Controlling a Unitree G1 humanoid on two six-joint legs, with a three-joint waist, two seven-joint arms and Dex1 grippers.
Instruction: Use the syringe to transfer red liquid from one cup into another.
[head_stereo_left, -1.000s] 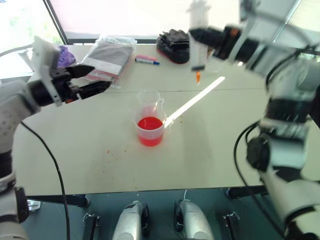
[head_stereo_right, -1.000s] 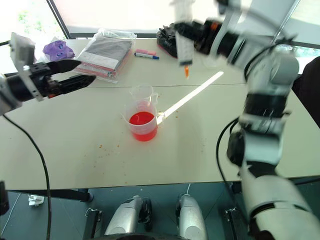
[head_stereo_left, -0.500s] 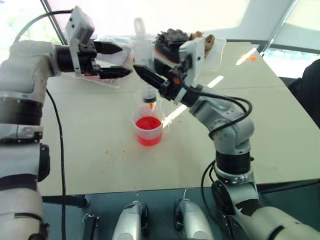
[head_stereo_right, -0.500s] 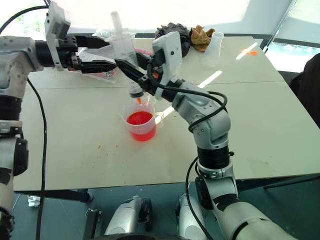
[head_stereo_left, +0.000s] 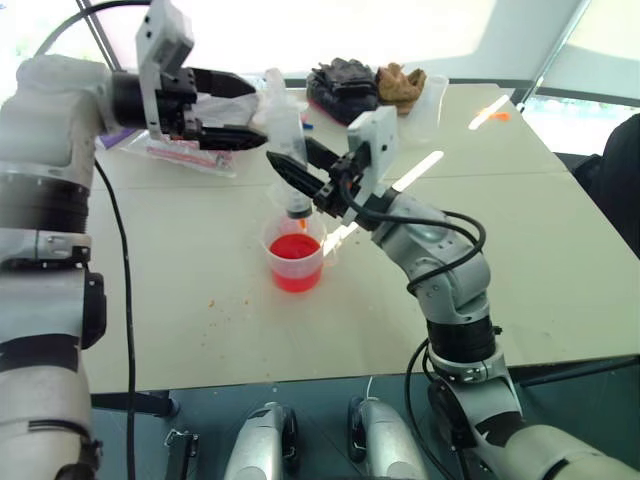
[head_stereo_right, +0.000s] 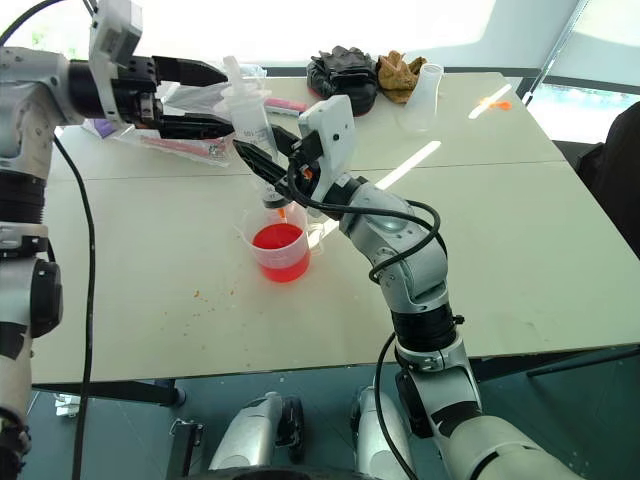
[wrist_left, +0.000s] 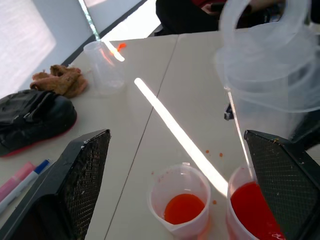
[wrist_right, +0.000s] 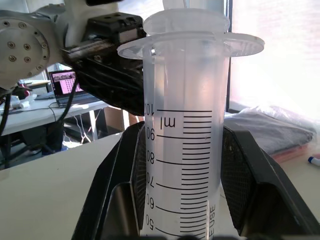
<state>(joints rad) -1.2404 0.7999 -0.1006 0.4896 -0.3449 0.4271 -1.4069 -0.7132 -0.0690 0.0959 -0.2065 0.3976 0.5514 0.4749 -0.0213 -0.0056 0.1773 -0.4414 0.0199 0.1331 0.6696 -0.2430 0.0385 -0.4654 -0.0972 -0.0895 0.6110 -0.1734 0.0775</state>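
Black glove (head_stereo_left: 343, 82), brown rag (head_stereo_left: 400, 77) at table (head_stereo_left: 560, 230) far edge; marker (wrist_left: 20, 181), maybe bagged cloth (head_stereo_right: 205, 98) nr.

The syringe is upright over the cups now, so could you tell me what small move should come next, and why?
Probably lower the syringe slightly: the right gripper is shut on its barrel, and its orange tip hangs just above the red liquid in the short cup. The open left gripper flanks the plunger.

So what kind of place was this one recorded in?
Probably a lab or office workroom: pale tables by big bright windows, an open laptop on a desk behind, and measuring cups set out.
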